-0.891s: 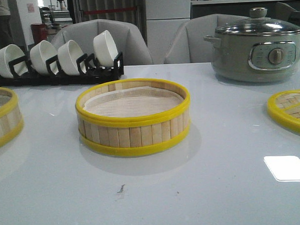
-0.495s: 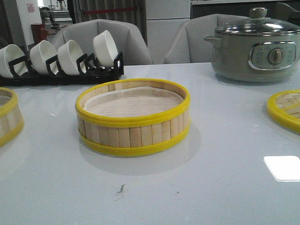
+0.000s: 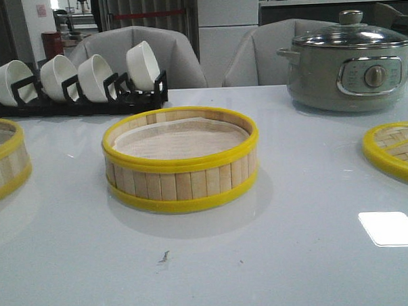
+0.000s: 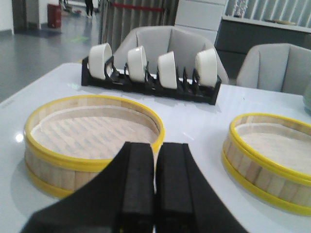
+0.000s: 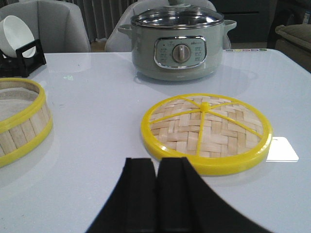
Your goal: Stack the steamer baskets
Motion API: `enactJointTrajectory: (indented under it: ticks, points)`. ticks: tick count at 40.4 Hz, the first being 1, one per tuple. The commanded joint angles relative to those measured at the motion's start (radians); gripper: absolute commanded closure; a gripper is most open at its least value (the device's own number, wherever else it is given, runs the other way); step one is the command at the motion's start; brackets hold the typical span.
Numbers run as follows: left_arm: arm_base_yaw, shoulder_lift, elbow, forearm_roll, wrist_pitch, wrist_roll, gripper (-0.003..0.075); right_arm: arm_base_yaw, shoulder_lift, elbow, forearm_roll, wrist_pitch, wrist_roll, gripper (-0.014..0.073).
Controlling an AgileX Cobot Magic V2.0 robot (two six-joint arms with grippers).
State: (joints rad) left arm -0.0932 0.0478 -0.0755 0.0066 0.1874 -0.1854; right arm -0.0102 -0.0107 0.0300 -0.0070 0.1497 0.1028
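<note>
**Both grippers closed and empty, baskets still apart**

I see one basket (image 3: 181, 159) at the centre of the table (image 3: 296, 257) in the front view, upright, its white liner (image 3: 181, 141) flat inside. A second basket (image 3: 5, 165) sits at about 9 o'clock from it, cut off by the frame edge and well apart. The woven lid (image 3: 395, 150) lies flat at about 3 o'clock, also partly out of frame. Nothing is stacked.

At 11 o'clock from the centre basket stands a black rack (image 3: 80, 101) holding four white bowls (image 3: 143, 65) on edge. At 1 o'clock is the pot (image 3: 349, 64) with its glass lid on.

My left gripper (image 4: 154, 189) has its fingers pressed together with nothing between them; it hangs near the second basket, apart from its rim. My right gripper (image 5: 156, 191) is likewise closed on nothing, near the lid's yellow rim, not touching it. Neither arm shows in the front view.
</note>
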Motion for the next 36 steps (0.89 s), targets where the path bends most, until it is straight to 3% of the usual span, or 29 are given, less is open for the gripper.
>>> enactJointTrajectory:
  ticks: [1, 13, 18, 22, 36]
  points:
    - [-0.053, 0.15, -0.201, 0.002, 0.027, -0.011, 0.0622, 0.001, -0.021, -0.014, -0.014, -0.089, -0.008, 0.0538]
    - [-0.178, 0.799, -1.115, 0.239, 0.76, -0.011, 0.0622, 0.001, -0.021, -0.014, -0.014, -0.089, -0.008, 0.0538]
    - [-0.181, 0.946, -1.337, 0.284, 0.955, -0.011, 0.0622, 0.001, -0.021, -0.014, -0.014, -0.089, -0.008, 0.0538]
    - [-0.181, 0.989, -1.402, 0.3, 0.988, -0.011, 0.0622, 0.001, -0.021, -0.014, -0.014, -0.089, -0.008, 0.0538]
    - [-0.181, 0.994, -1.391, 0.285, 1.005, 0.016, 0.0622, 0.001, -0.021, -0.014, -0.014, -0.089, -0.008, 0.0538]
